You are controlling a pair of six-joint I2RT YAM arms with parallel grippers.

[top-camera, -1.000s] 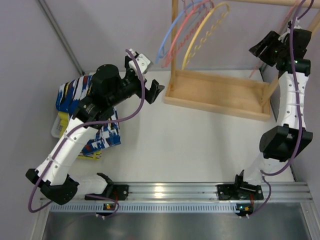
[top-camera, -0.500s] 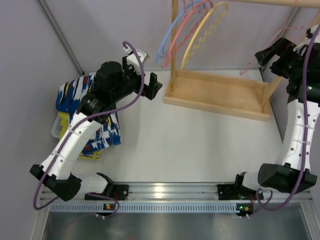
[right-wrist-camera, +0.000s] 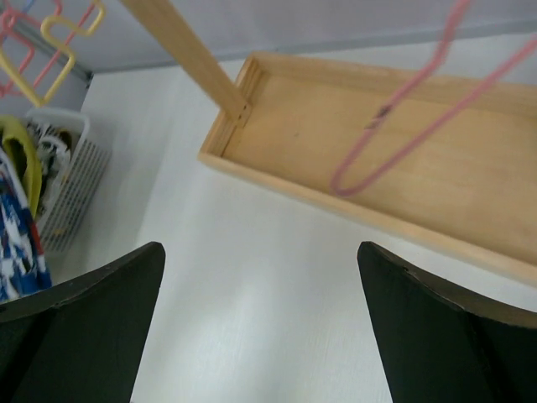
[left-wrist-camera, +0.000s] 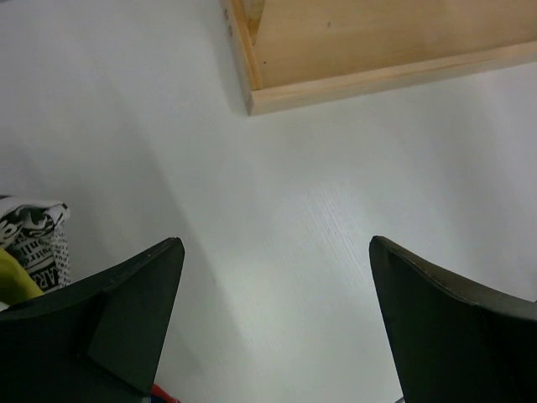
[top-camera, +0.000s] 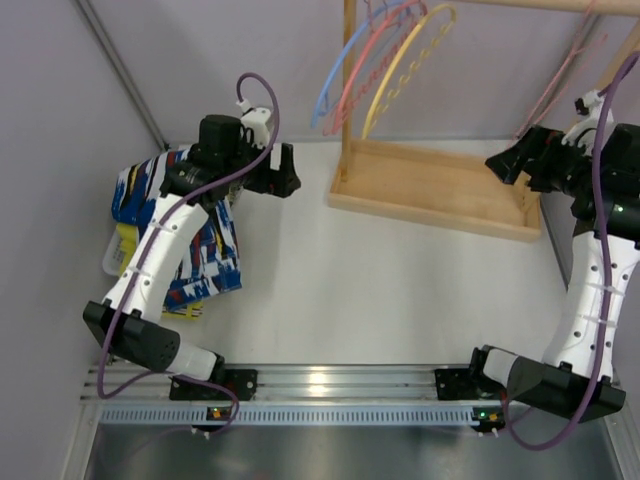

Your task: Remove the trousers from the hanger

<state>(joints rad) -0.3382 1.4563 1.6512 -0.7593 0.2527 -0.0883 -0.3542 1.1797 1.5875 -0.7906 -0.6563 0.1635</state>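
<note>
The blue trousers [top-camera: 200, 250], printed with white and red, lie in a heap at the table's left, off any hanger; a blue strip shows in the right wrist view [right-wrist-camera: 12, 239]. The pale-pink hanger [top-camera: 568, 72] hangs bare from the rail at the top right, and its lower loop shows in the right wrist view [right-wrist-camera: 393, 99]. My left gripper [top-camera: 286, 172] is open and empty over bare table beside the trousers [left-wrist-camera: 277, 252]. My right gripper [top-camera: 508, 160] is open and empty, below and to the left of the pink hanger [right-wrist-camera: 260, 252].
A wooden rack base [top-camera: 430, 185] stands at the back. Blue, pink and yellow hangers [top-camera: 400, 60] hang above its left end. A white basket [top-camera: 108, 262] with a yellow garment [top-camera: 128, 245] sits under the trousers at the far left.
My left gripper has drawn back left, toward the trousers heap. My right gripper has come toward the table's front, away from the pink hanger, which stays on the rail.
</note>
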